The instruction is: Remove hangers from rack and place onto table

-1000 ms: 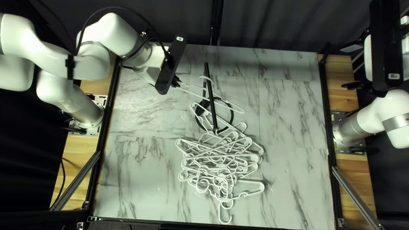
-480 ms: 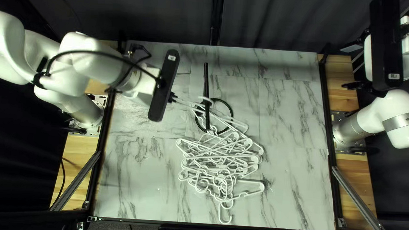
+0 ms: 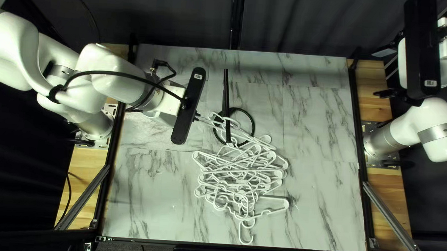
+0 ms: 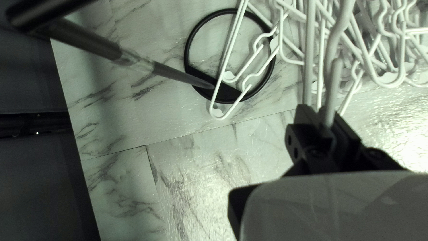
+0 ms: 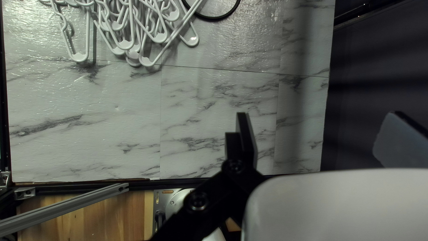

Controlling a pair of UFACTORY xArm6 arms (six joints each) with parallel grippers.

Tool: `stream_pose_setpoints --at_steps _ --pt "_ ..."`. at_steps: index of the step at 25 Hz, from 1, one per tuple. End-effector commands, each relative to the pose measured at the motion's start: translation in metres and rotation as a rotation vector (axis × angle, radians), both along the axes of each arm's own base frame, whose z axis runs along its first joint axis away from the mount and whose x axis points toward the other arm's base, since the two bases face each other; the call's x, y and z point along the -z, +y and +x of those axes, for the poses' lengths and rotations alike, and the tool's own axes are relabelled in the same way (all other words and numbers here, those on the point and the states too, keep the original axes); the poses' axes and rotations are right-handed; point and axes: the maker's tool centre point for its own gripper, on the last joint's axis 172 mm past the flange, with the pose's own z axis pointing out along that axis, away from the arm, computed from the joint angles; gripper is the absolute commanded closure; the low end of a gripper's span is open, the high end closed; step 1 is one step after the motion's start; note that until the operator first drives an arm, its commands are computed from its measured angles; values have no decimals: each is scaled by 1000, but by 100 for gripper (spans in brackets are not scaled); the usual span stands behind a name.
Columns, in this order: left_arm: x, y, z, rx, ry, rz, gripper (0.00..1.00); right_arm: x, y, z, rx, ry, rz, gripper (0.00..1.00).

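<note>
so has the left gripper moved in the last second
Yes. The left gripper, shut on a white hanger, has come toward the near edge, now level with the rack's ring base.

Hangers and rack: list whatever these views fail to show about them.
- Pile of hangers, top left view: too tangled to count.
- Held hanger, left wrist view: far end lost among the pile, gripped part hidden inside the left hand.
- Rack pole, left wrist view: top blurred and cut off by the edge.

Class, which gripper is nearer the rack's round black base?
Left. The left gripper, holding a hanger, is beside the base; the right gripper is far off near the table's right edge.
</note>
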Motion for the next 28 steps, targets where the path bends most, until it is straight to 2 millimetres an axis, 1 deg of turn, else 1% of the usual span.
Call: stream_pose_setpoints --at_steps 1,6,10,13,18,19,20,21,28 --pt "2 -13 2 7 5 6 100 0 0 0 0 0 0 0" --pt "6 -40 6 19 24 30 100 0 0 0 0 0 0 0" --pt "6 -57 7 19 34 58 100 0 0 0 0 0 0 0" --pt "7 -62 5 1 43 81 100 0 0 0 0 0 0 0" --pt "8 -73 0 -67 45 135 100 0 0 0 0 0 0 0" --pt "10 -76 -1 -103 45 160 100 0 0 0 0 0 0 0" --pt "10 -76 -4 -140 40 189 100 0 0 0 0 0 0 0" --pt "9 -72 -6 -182 34 224 100 0 0 0 0 0 0 0" --pt "9 -72 -6 -182 34 224 100 0 0 0 0 0 0 0"
